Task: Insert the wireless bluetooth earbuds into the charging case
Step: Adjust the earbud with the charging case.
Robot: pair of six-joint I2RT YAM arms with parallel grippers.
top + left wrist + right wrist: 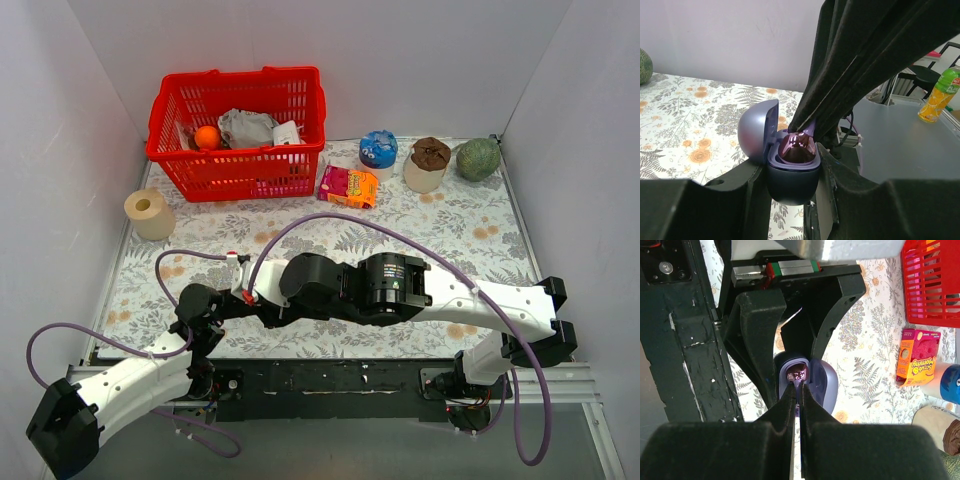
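My left gripper (791, 174) is shut on the base of the lavender-blue charging case (790, 180) and holds it upright. Its lid (757, 131) stands open to the left. The inside (796, 149) is shiny purple. My right gripper (799, 389) comes down from above, shut on a small purple earbud (798, 384), with the tips at the case's open mouth (795, 371). The earbud (811, 130) shows just above the cavity in the left wrist view. I cannot tell whether the other earbud lies inside. In the top view both grippers meet near the middle, and the case is hidden.
At the back of the table are a red basket (240, 130) with items, a paper roll (150, 213), an orange-pink box (348, 186), a blue cup (378, 150), a brown-topped cup (428, 163) and a green melon (478, 158). White walls stand on three sides.
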